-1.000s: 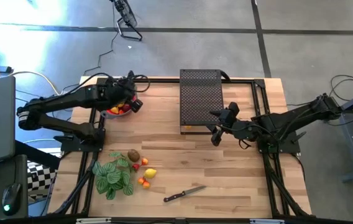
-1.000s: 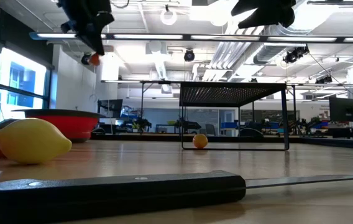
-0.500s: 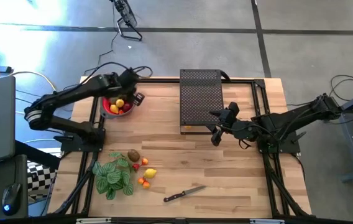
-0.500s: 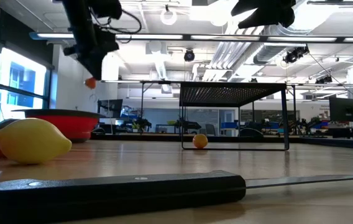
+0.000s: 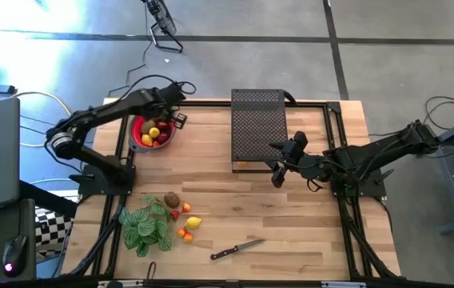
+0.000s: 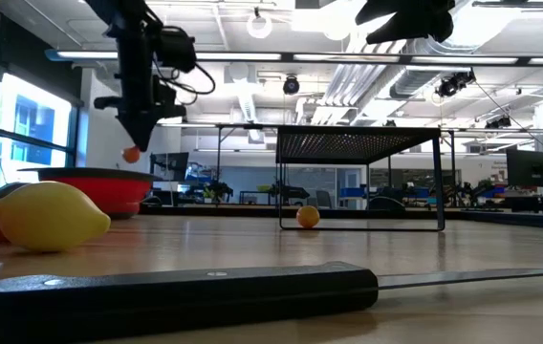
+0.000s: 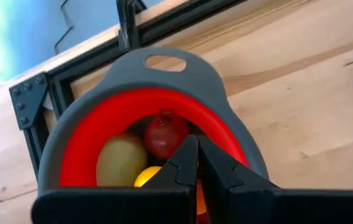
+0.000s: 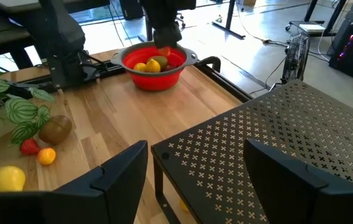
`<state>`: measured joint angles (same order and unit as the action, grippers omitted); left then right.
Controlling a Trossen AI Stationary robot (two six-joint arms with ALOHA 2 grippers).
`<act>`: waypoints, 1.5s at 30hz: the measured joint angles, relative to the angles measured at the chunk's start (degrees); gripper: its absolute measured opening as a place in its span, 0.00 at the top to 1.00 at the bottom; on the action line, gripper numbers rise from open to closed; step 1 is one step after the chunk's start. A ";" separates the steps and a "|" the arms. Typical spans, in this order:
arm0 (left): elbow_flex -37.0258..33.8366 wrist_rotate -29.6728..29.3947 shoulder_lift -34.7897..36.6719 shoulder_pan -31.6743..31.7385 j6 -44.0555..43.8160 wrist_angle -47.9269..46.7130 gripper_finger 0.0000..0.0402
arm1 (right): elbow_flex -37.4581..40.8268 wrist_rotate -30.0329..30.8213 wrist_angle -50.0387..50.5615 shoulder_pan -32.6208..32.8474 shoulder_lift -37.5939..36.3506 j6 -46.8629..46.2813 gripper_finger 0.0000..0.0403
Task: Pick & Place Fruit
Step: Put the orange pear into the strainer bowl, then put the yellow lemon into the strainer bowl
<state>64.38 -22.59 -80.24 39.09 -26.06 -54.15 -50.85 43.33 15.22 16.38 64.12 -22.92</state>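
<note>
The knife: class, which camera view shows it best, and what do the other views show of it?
The high view shows the whole knife, handle and blade, lying near the table's front edge. The low view shows it close up, but edge-on, mostly the black handle with the blade running out of the picture. Neither wrist view shows it.

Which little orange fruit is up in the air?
The tiny orange one pinched in the left end effector, hanging above the red bowl. Another sits under the black mesh rack.
</note>
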 joint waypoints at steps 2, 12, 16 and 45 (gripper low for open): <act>0.00 -0.06 -1.65 -0.09 -1.07 -0.04 1.00 | 0.00 0.00 0.01 0.00 0.00 0.00 0.36; 0.02 -0.79 -6.70 -0.09 -1.58 0.00 0.99 | 0.00 0.00 0.02 0.00 0.00 0.00 0.36; 0.02 -0.93 -7.13 -0.09 -1.54 0.02 0.93 | 0.00 0.00 0.00 0.00 0.00 0.00 0.36; 0.10 4.24 0.08 -2.55 12.51 6.09 0.72 | 0.00 0.00 0.00 0.00 0.00 0.22 0.36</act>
<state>64.48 -18.35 -80.16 36.54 -13.55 -48.06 -50.85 43.34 15.22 16.38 64.12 -22.70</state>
